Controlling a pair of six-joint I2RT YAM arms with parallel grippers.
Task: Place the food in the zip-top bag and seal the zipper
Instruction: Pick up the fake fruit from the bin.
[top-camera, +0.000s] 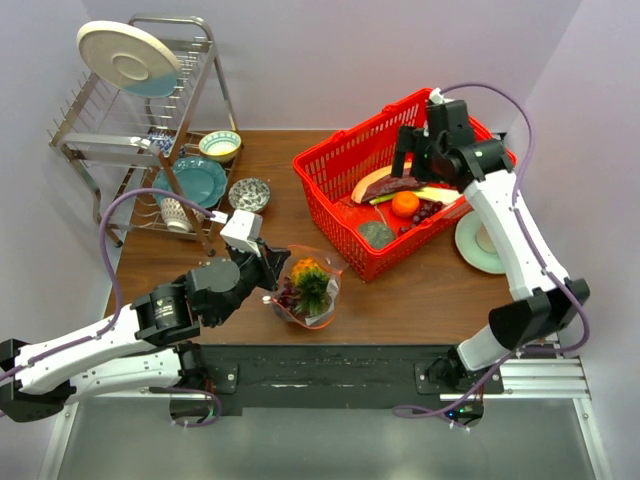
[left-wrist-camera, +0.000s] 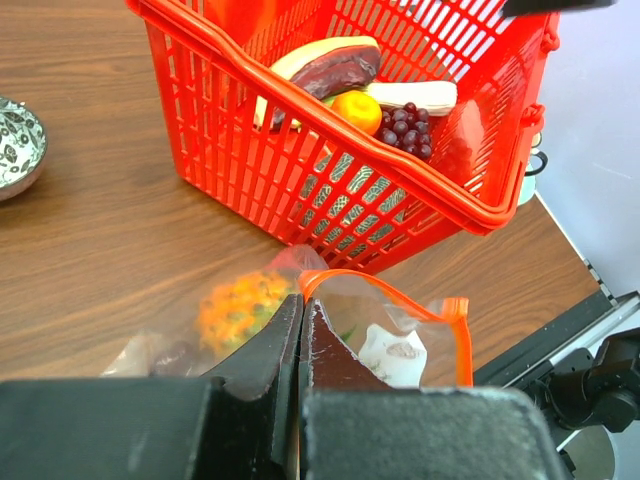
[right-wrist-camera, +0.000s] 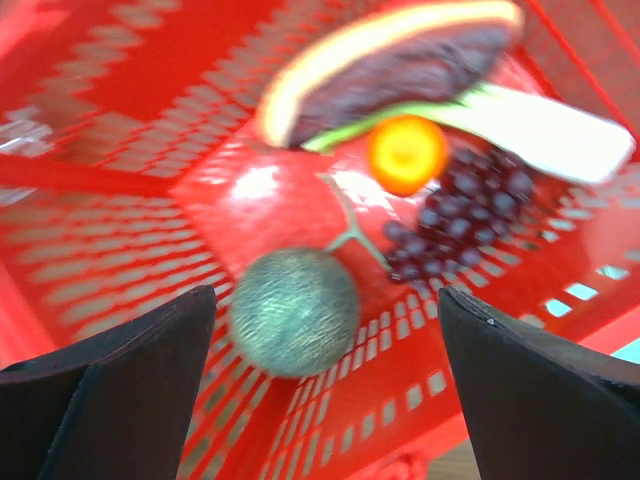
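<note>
Pineapple (top-camera: 310, 280) sits inside the zip-top bag (top-camera: 322, 312), green crown and all, with the dark grape bunch (top-camera: 287, 296) just beside it under the same clear plastic. The bag rests on the table (top-camera: 430, 290) just in front of the red basket (top-camera: 340, 165), towards the near edge.

Your left gripper (left-wrist-camera: 302, 310) is pressed closed, pinching the bag's mouth edge right where the zipper (left-wrist-camera: 400, 296) begins. From your left wrist view the red-orange strip arches away from the fingers in an open loop, so the mouth gapes and the two sides are apart. The white label (left-wrist-camera: 392, 352) shows through the plastic below that loop, and the pineapple looks like an orange blur to the left of the fingers.

Your right gripper (right-wrist-camera: 325, 292) hangs above the inside of the basket with its jaws spread wide and nothing between them. Its wrist view is blurred, but below it you can make out a round green melon (right-wrist-camera: 295, 312), a small orange fruit (right-wrist-camera: 406, 153), a second cluster of purple grapes (right-wrist-camera: 470, 205), a long white-green stalk (right-wrist-camera: 550, 130) and a dark slice with a pale rind (right-wrist-camera: 400, 60), all lying on the basket floor.

Behind your left arm stands a dish rack (top-camera: 100, 130) holding plates and bowls, with a small patterned bowl (top-camera: 248, 193) on the table near it. A pale plate (top-camera: 470, 250) lies to the right of the basket.
</note>
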